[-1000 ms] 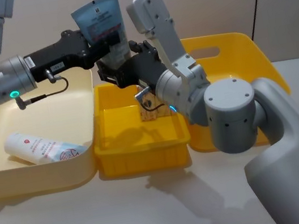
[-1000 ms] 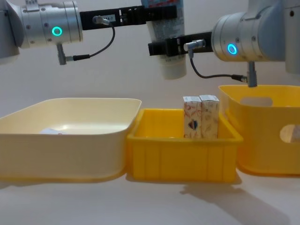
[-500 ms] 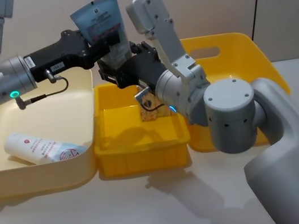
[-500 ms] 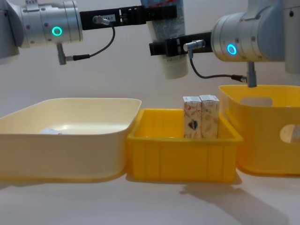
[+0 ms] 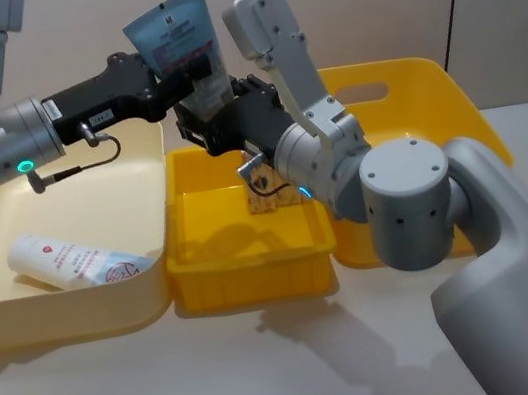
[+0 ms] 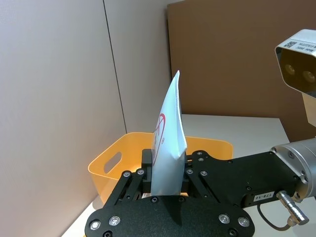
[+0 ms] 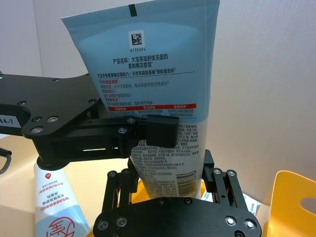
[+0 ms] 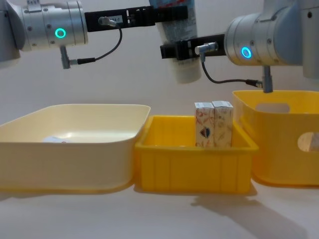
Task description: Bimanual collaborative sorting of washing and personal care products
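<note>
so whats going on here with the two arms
The left gripper holds one light blue tube upright in the air over the small yellow bin. The left gripper clamps it higher up, the right gripper is still closing around it lower, near the white cap. Two cream cartons stand in that bin, and another tube lies in the cream bin.

Cream bin point(image 5: 147, 192) at left, small yellow bin point(image 5: 191, 245) between (touching it), large yellow bin point(image 5: 450, 95) at right, pale tabletop point(image 5: 223, 377)
</note>
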Tool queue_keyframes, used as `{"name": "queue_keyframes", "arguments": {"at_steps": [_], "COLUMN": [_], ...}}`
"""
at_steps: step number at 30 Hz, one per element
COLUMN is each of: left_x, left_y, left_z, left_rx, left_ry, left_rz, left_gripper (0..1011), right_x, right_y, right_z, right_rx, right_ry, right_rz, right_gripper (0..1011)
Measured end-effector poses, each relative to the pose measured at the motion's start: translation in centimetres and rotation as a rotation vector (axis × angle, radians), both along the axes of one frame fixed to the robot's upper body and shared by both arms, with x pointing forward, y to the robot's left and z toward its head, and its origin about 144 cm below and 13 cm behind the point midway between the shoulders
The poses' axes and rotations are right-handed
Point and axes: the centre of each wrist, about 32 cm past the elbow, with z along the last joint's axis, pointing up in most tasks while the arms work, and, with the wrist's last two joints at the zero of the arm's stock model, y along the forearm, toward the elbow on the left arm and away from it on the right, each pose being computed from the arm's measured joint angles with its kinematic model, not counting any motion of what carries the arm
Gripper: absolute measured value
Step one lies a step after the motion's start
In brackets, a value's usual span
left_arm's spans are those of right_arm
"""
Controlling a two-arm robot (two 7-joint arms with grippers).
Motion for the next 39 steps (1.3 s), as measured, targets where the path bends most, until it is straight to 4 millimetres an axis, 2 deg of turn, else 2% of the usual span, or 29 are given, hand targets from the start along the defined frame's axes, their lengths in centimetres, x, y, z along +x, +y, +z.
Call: {"name": "queue_keyframes", "arguments": {"at_steps": [30,39], "left_x": [0.0,0.0], "left_y": [-0.01,0.0], "left_z": [0.0,0.0], "left_rx": [0.0,0.0], "left_ry": [0.0,0.0], "left_rz": [0.0,0.0], "left_gripper": [278,278], "right_x": [0.0,0.0], "right_y": [0.0,0.0], "right_z": [0.0,0.0], "right_rx": [0.0,0.0], "right_ry": [0.0,0.0], "right_rz": [0.0,0.0], "right_gripper": [594,590]}}
